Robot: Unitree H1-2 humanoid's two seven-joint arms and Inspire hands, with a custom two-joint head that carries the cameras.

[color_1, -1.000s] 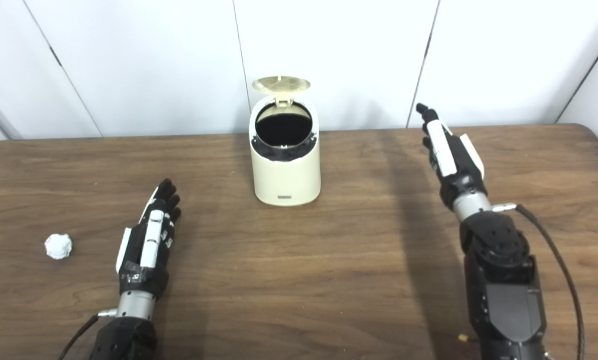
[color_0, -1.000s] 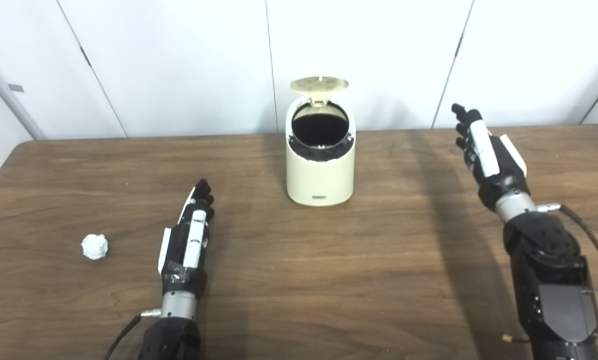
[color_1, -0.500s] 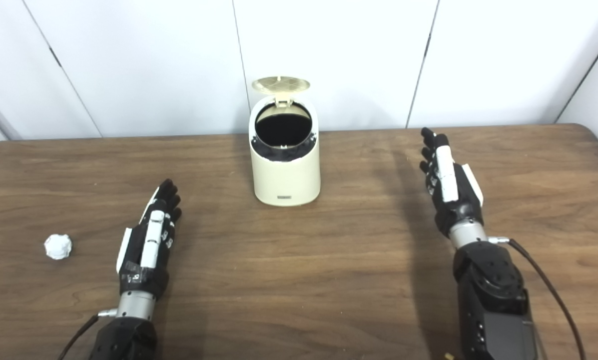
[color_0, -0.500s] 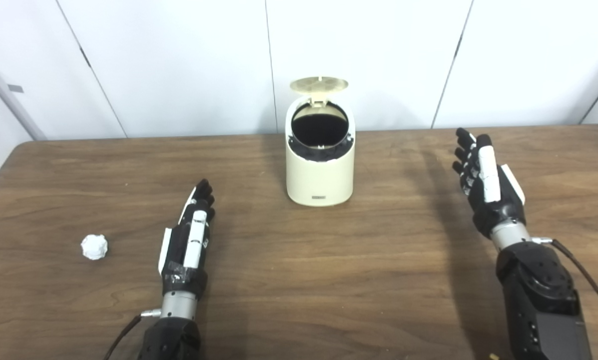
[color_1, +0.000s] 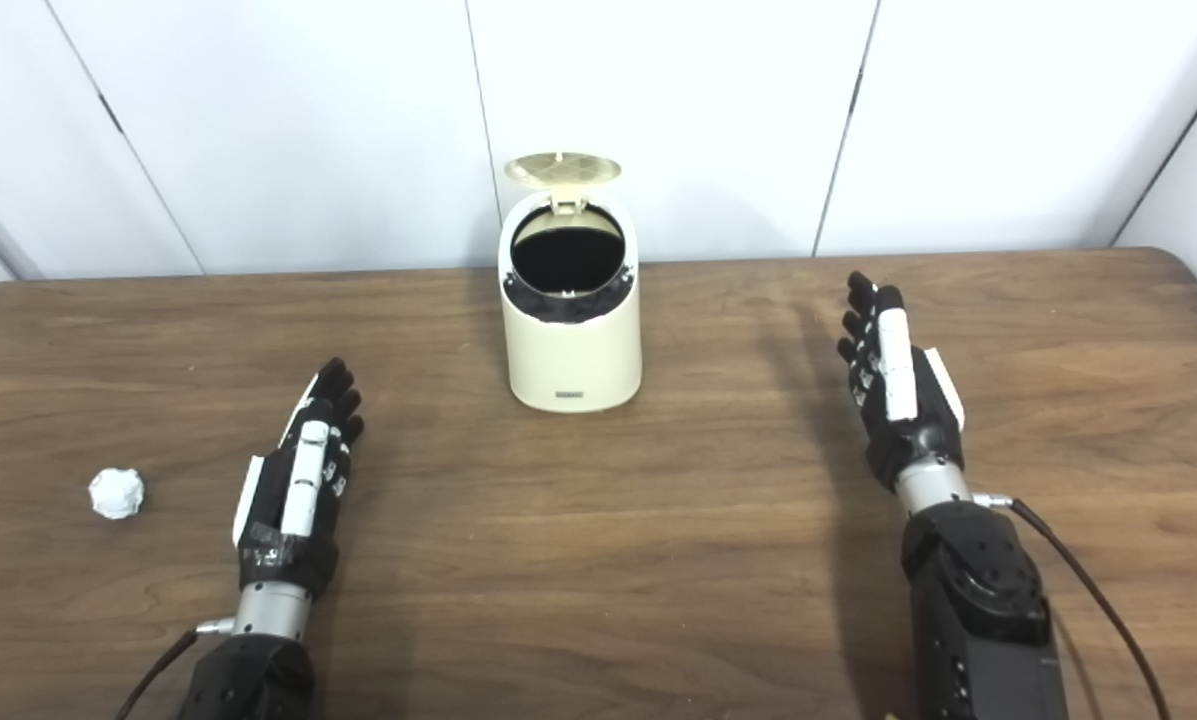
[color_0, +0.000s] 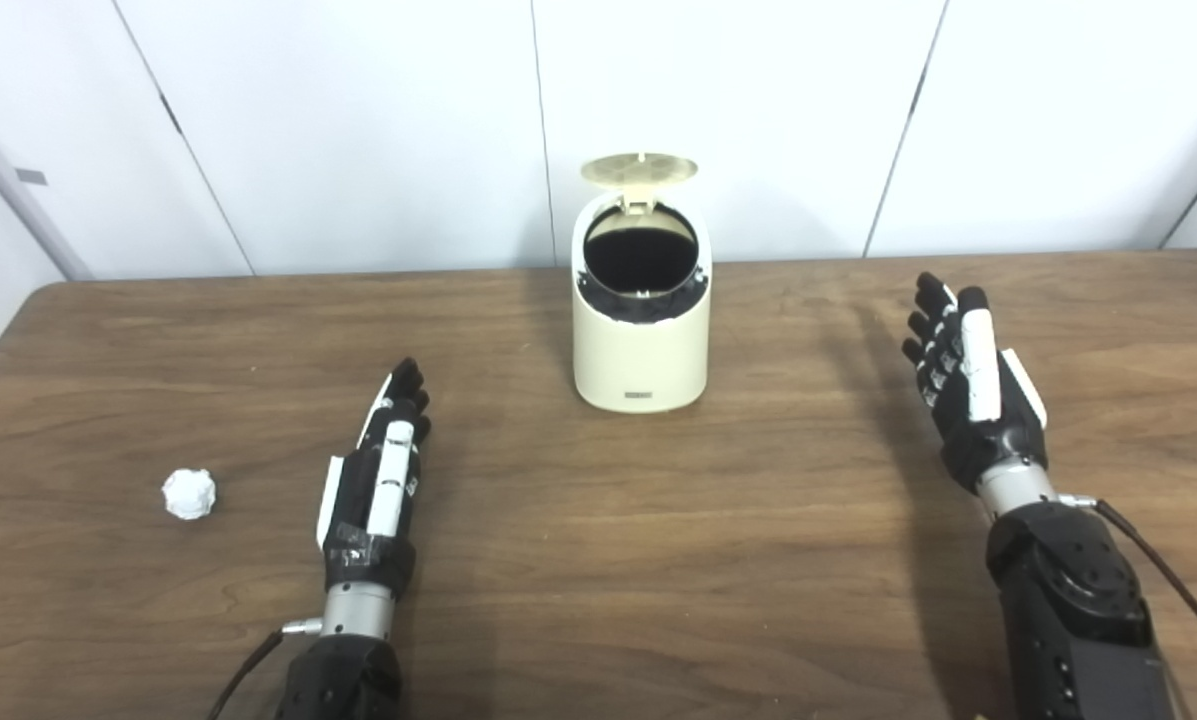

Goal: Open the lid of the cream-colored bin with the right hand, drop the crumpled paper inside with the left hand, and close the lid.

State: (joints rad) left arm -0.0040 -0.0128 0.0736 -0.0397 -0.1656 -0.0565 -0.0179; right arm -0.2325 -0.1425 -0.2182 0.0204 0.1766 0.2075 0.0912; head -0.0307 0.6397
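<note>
Progress: the lid [color_0: 639, 168] of the bin [color_0: 641, 330] already stands up, so I judge the first step finished. The paper is not yet picked up, and dropping it and closing the lid are both left.

Bin: a cream-colored round bin, standing upright on the far middle of the tabletop [color_0: 658, 560]. Its mouth is tilted toward the near side and the inside looks dark; I cannot see any content in it. A small label sits low on its front.

Lid: a flat round disc, hinged at the far edge of the mouth, raised fully and seen almost edge-on.

Crumpled paper: a small white ball [color_0: 189, 493], lying on the near left part of the tabletop, well apart from the bin and to the left of the left hand. Nothing touches it.

Left hand: the left hand [color_0: 378, 480] is raised over the tabletop, fingers straight and pointing far, holding nothing. It is near the paper but not touching it.

Right hand: the right hand [color_0: 970, 385] is raised on the right side, well apart from the bin, fingers stretched and a little spread, palm toward the left. It is empty.

Next need: in my judgement the left hand must go to the left and grasp the paper ball, then carry it to the open mouth.
</note>
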